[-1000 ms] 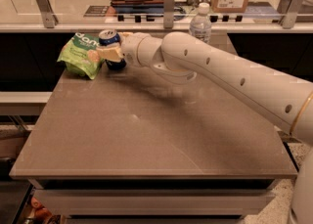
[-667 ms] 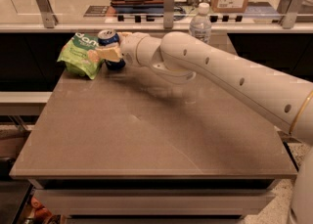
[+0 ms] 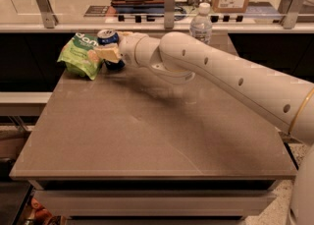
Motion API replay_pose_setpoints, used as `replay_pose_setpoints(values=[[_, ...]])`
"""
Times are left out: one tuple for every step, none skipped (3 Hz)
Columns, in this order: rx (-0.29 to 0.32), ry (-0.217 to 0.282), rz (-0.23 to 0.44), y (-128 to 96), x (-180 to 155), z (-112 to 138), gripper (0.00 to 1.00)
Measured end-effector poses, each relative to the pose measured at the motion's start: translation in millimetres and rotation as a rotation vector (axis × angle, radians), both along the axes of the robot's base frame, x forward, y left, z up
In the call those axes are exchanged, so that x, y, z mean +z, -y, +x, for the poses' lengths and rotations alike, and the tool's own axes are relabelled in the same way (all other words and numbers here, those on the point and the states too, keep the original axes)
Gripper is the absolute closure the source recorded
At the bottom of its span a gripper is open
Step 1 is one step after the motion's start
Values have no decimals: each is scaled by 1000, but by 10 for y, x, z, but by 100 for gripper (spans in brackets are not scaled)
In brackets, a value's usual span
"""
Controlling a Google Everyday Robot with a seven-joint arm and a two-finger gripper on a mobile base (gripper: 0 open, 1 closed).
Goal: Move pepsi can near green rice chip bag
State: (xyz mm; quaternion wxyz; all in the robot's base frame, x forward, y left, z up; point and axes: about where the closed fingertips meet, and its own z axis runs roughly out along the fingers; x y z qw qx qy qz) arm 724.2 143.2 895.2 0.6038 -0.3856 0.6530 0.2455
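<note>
Camera view: the gripper (image 3: 111,54) was up at the table's (image 3: 147,135) 11 o'clock corner, fingers open around the can (image 3: 107,37), which stood upright. The bag (image 3: 80,56) lay right at the can's 9 o'clock, pretty much touching it. A bottle (image 3: 200,22) stood well off at the can's 3 o'clock, behind the arm (image 3: 221,71).

Pepsi can (image 3: 107,37) at pincer (image 3: 110,55), beside bag (image 3: 80,55)

One can (image 3: 107,36), one bag (image 3: 78,54), one bottle (image 3: 201,25); one tool (image 3: 112,52), apparently at can
</note>
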Motion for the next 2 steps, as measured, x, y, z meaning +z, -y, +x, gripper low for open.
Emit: replay_pose_setpoints(values=[[3, 0, 0, -17, 1, -5, 0], [3, 0, 0, -18, 1, -6, 0]])
